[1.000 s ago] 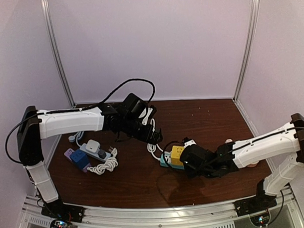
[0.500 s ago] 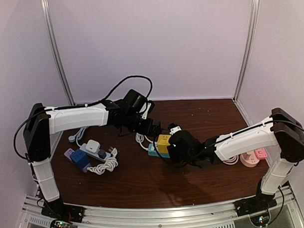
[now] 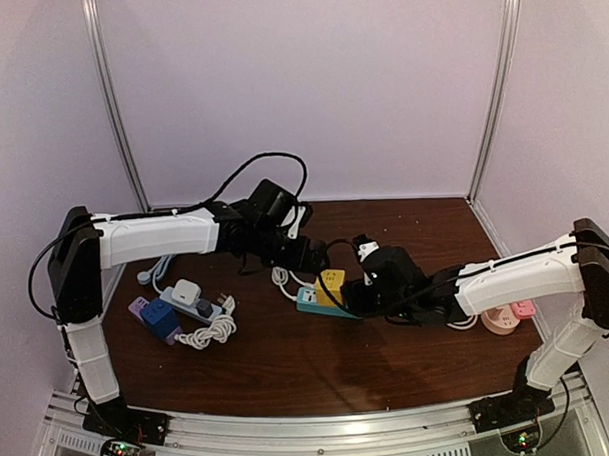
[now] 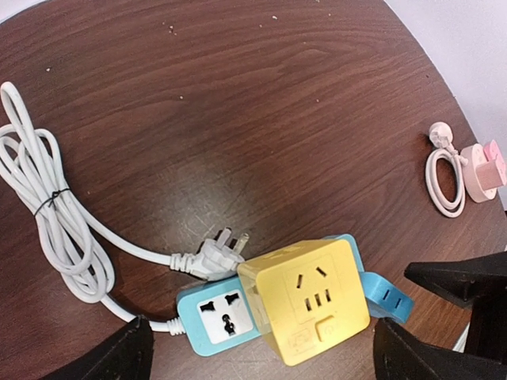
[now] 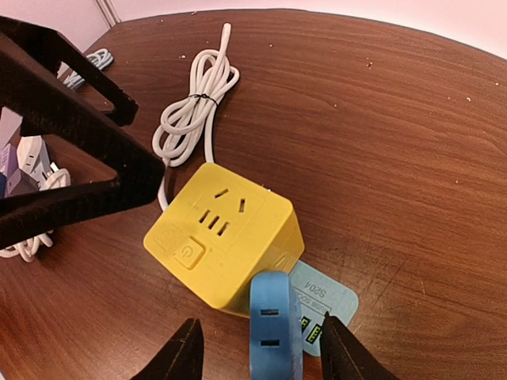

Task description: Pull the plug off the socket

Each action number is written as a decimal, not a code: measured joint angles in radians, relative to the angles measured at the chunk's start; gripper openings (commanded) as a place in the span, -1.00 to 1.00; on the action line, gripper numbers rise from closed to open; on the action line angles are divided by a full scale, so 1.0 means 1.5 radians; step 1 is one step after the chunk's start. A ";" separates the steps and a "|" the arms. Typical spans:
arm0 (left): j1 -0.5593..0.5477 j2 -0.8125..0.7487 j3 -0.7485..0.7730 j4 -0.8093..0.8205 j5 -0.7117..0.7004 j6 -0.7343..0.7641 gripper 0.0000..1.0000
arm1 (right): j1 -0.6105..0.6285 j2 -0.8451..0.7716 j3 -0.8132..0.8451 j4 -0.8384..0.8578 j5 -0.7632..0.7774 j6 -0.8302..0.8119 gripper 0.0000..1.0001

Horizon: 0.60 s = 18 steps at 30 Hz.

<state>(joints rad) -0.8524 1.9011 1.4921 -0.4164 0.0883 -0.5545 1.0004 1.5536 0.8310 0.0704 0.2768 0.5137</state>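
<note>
Table (image 4: pixel 277 95): dark brown wood grain with pale crumbs scattered on it.
Power strip (image 4: pixel 218 313): teal, lying flat near the table centre. One free universal outlet faces up at its left end.
Yellow cube (image 5: pixel 226 237): multi-outlet adapter seated on the strip. Its top face has socket slots and a square button with a power symbol.
Blue plug (image 5: pixel 273 321): stands upright at the strip's end, just beside the cube, with two slots on its face.
Writing: "S204" on a pale blue label (image 5: pixel 321 297) under the blue plug. The smaller print there is too small to read.
Right gripper (image 5: pixel 261 348): jaws parted, one finger on each side of the blue plug, with a gap showing on both sides. It grips nothing.
Left gripper (image 4: pixel 269 356): jaws spread wide, fingers straddling the strip and cube, with no contact visible.
White plug (image 4: pixel 214 253): three-pin, lying loose against the strip's far edge.
White cord (image 4: pixel 47 214): bundled with a tie, to the left of the strip.
Pink socket (image 4: pixel 485 170): round, well apart at the right edge, with a small coiled cord beside it.
</note>
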 measured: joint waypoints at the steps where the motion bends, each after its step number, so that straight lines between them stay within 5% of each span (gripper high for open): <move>1: -0.002 0.002 0.000 0.001 0.001 -0.003 0.95 | 0.000 -0.001 -0.002 0.000 -0.006 0.001 0.01; 18: -0.024 0.043 -0.009 0.037 0.007 -0.044 0.95 | 0.001 -0.010 -0.062 0.027 -0.010 -0.012 -0.26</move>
<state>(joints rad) -0.8890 1.9656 1.4780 -0.3611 0.0990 -0.6201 1.0016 1.5379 0.7387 0.1108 0.2611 0.4961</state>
